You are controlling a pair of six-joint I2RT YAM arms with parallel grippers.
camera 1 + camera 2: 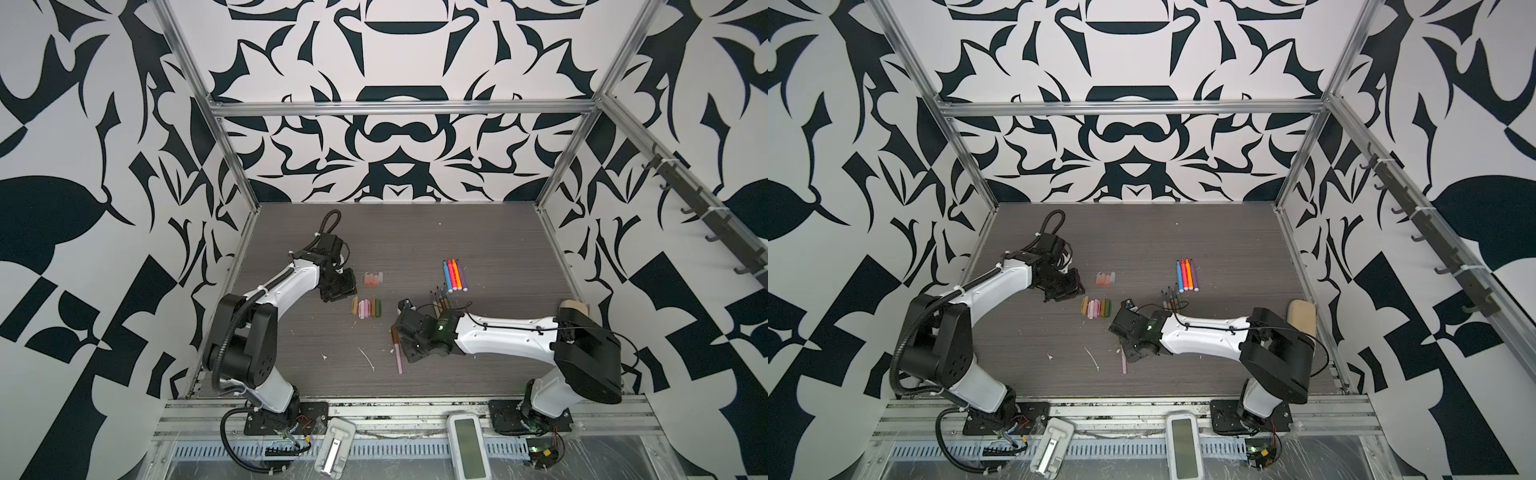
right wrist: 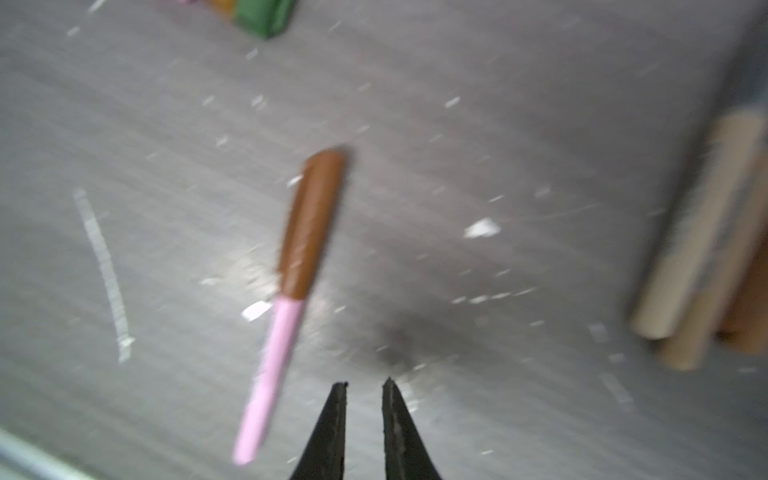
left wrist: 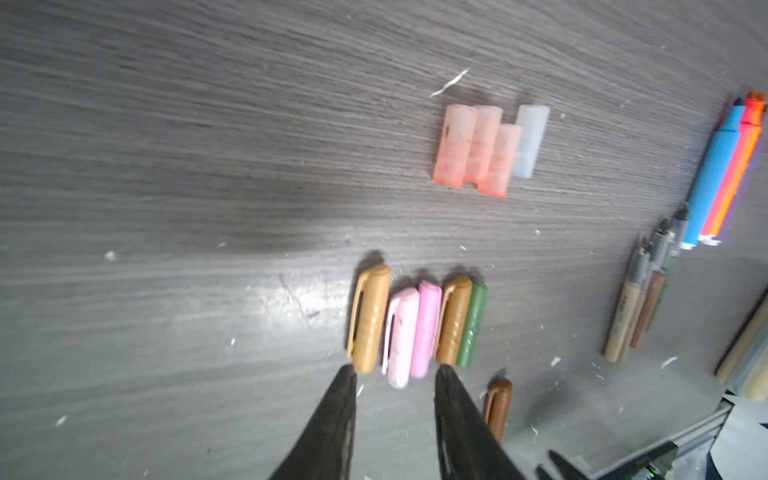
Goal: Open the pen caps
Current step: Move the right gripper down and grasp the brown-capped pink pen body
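Nearest you, the pink pen [image 2: 290, 307] lies on the table [image 1: 478, 365] with its brown cap [image 2: 313, 220] on. Your right gripper [image 2: 365, 384] hangs just beside it, jaws narrowly apart and empty. Farther back, your left gripper [image 3: 397, 369], jaws parted and holding nothing, hovers at the row of coloured caps [image 3: 415, 328]. Beyond lie the translucent caps [image 3: 478, 145] and the uncapped pens [image 1: 455, 275].

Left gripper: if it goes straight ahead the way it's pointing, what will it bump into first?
Most likely the pale pink cap, which lies right in front of the left gripper, in line with the gap between its open tips. Height is unclear, so it could pass above.
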